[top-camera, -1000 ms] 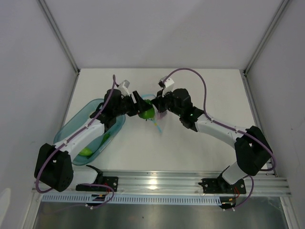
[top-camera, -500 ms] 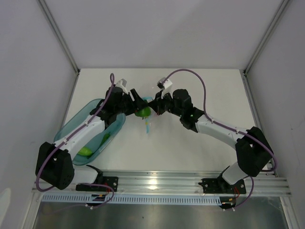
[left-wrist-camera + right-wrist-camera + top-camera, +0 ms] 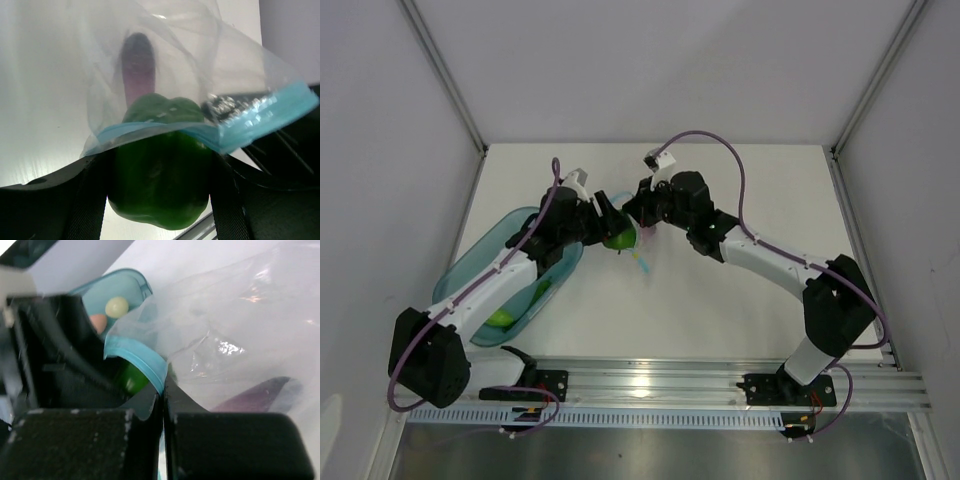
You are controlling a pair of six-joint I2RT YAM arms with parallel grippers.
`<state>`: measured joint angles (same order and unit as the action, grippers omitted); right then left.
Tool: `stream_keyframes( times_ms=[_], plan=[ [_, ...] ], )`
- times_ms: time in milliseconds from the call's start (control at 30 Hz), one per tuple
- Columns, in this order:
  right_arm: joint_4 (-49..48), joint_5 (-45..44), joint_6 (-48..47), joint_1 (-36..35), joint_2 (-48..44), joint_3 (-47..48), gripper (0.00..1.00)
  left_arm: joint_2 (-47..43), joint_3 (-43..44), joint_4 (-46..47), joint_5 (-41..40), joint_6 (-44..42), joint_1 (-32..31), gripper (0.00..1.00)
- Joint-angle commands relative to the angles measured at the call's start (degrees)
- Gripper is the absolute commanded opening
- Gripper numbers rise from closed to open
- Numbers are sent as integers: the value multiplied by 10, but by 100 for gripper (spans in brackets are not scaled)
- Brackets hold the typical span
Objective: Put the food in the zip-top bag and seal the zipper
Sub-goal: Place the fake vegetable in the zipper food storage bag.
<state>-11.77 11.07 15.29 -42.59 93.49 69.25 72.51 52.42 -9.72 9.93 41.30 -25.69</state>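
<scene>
My left gripper (image 3: 160, 192) is shut on a green toy pepper (image 3: 160, 185), one piece of the food, held between both fingers (image 3: 90, 200). The pepper's top sits in the mouth of the zip-top bag (image 3: 200, 60), under the teal zipper (image 3: 260, 120). A purple piece (image 3: 138, 65) lies inside the bag. My right gripper (image 3: 163, 390) is shut on the zipper (image 3: 140, 357) and holds the mouth up, with the pepper (image 3: 131, 379) just beyond it. From above, both grippers (image 3: 617, 232) (image 3: 638, 215) meet at the pepper (image 3: 619, 239) in the middle of the table.
A translucent blue oval tray (image 3: 470, 270) lies at the left under my left arm, with green food pieces (image 3: 501, 318) in it. In the right wrist view the tray's far end (image 3: 130, 277) holds a pale yellow ball (image 3: 116, 306) and a pink piece (image 3: 98, 322). White walls enclose the table.
My right gripper has moved left and toward the back with the bag's mouth. The hanging zipper strip has swung with it. The left gripper still holds the pepper in nearly the same place.
</scene>
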Motion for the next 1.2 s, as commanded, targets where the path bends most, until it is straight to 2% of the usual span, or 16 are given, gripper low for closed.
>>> stream_keyframes(
  times_ms=[0, 67, 200, 467, 500, 567, 600, 733, 867, 1167],
  plan=[
    [57, -12, 51, -3, 23, 58, 0, -53, -6, 26, -5, -17, -29, 56],
    [69, -8, 76, -2, 27, 69, 0, -62, -10, 24, -36, -20, -40, 54],
    [76, 4, 83, -5, 27, 73, 0, -59, -2, 15, -43, -20, -45, 55],
    [57, 16, 48, -12, 20, 54, 0, -2, 93, -86, -94, -6, -45, 62],
    [53, 16, 42, -13, 12, 44, 0, 3, 106, -97, -122, -3, -45, 64],
    [42, 14, 41, -14, 3, 35, 0, 0, 110, -105, -145, 3, -45, 93],
    [40, 14, 40, -14, -4, 33, 0, -3, 110, -102, -158, 3, -45, 99],
    [39, 16, 40, -14, -7, 31, 0, -24, 103, -90, -171, 2, -45, 99],
    [46, 7, 38, -14, -3, 33, 0, -70, 56, -38, -149, -17, -45, 100],
    [54, -10, 43, -14, -2, 36, 0, -190, -30, -46, -152, -27, -54, 100]
  ],
)
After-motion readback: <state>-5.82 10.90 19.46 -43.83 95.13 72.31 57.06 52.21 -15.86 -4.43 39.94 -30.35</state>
